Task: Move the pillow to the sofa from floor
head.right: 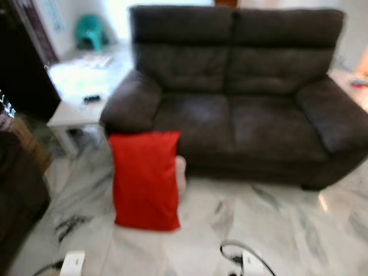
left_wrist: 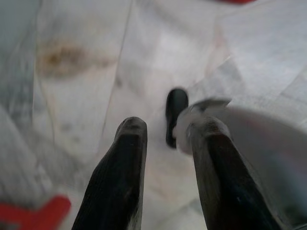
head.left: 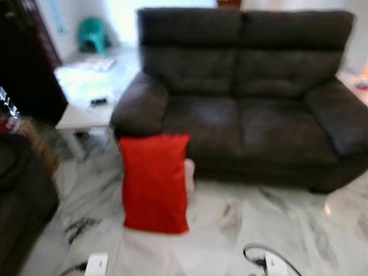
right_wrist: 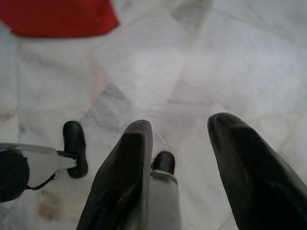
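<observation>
A red pillow (head.left: 154,183) stands upright on the marble floor, leaning against the front of the dark brown two-seat sofa (head.left: 247,121) below its left armrest. Both sofa seats are bare. The whole head view is blurred. My left gripper (left_wrist: 165,139) hangs open over the floor with nothing between its black fingers. My right gripper (right_wrist: 180,127) is also open and empty above the floor, and a corner of the red pillow (right_wrist: 57,17) lies well beyond its fingertips.
A white side table (head.left: 86,112) carrying a small black object (head.left: 99,101) stands left of the sofa. Dark furniture (head.left: 20,195) fills the left edge. A teal chair (head.left: 93,34) is far back. Something pale (head.left: 190,172) pokes out behind the pillow.
</observation>
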Available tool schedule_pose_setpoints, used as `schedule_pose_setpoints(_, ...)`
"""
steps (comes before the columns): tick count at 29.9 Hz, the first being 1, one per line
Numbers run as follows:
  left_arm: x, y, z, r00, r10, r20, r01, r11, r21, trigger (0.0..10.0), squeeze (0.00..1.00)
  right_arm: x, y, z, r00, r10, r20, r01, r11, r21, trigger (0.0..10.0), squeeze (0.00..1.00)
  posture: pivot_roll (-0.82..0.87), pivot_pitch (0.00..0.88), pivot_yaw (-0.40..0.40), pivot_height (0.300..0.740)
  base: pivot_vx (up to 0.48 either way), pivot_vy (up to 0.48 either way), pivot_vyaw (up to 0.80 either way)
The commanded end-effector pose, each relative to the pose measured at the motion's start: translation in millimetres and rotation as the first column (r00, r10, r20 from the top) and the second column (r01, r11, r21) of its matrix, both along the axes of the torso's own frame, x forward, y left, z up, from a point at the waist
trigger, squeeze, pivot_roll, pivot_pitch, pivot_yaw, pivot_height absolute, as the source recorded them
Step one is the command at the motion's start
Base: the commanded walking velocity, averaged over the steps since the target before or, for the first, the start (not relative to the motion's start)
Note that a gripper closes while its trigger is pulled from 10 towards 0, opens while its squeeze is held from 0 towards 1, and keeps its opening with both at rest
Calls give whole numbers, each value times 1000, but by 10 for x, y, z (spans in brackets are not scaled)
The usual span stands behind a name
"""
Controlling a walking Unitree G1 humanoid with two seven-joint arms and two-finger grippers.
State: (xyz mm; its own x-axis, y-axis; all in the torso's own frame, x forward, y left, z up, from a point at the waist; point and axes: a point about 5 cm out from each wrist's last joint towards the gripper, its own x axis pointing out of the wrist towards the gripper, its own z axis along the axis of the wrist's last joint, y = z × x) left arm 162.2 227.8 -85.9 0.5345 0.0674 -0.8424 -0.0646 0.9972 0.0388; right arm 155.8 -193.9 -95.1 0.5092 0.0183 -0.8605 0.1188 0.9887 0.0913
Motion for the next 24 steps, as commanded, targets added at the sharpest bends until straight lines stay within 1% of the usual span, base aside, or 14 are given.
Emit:
schedule_pose_setpoints(1,-35,50,-3,1000,-3,-10,3,1000,8,10000,0,29,42,6,1000,2,6,-2,1000,11,10000,0,54,0,-41,740,0,0,800)
schedule_pose_setpoints(2,-37,58,-2,1000,-3,-10,3,1000,9,10000,0,29,43,6,1000,2,6,-2,1000,12,10000,0,54,0,-41,740,0,0,625)
schedule_pose_setpoints(6,-53,115,8,1000,1,-11,-1,1000,14,10000,0,23,48,2,1000,-28,5,28,999,25,10000,0,57,0,-39,740,0,0,0)
schedule_pose_setpoints(11,-62,150,14,1000,4,-10,-3,1000,17,10000,0,32,44,7,1000,-13,11,13,1000,10,10000,0,57,0,-39,740,0,0,0)
schedule_pose_setpoints(14,-65,156,15,1000,6,-11,-5,1000,16,10000,0,40,45,11,1000,4,15,-4,1000,4,10000,0,56,0,-39,740,0,0,800)
schedule_pose_setpoints(17,-65,151,14,1000,7,-11,-6,1000,16,10000,0,33,50,8,1000,-9,13,9,1000,19,10000,0,55,0,-40,740,0,0,800)
schedule_pose_setpoints(20,-64,138,10,1000,9,-11,-9,1000,14,10000,0,33,50,8,1000,0,12,-1,1000,18,10000,0,56,0,-41,740,0,0,800)
schedule_pose_setpoints(24,-59,79,-5,1000,8,-12,-8,1000,10,10000,0,31,49,7,1000,1,12,-1,1000,18,10000,0,55,0,-41,740,0,0,800)
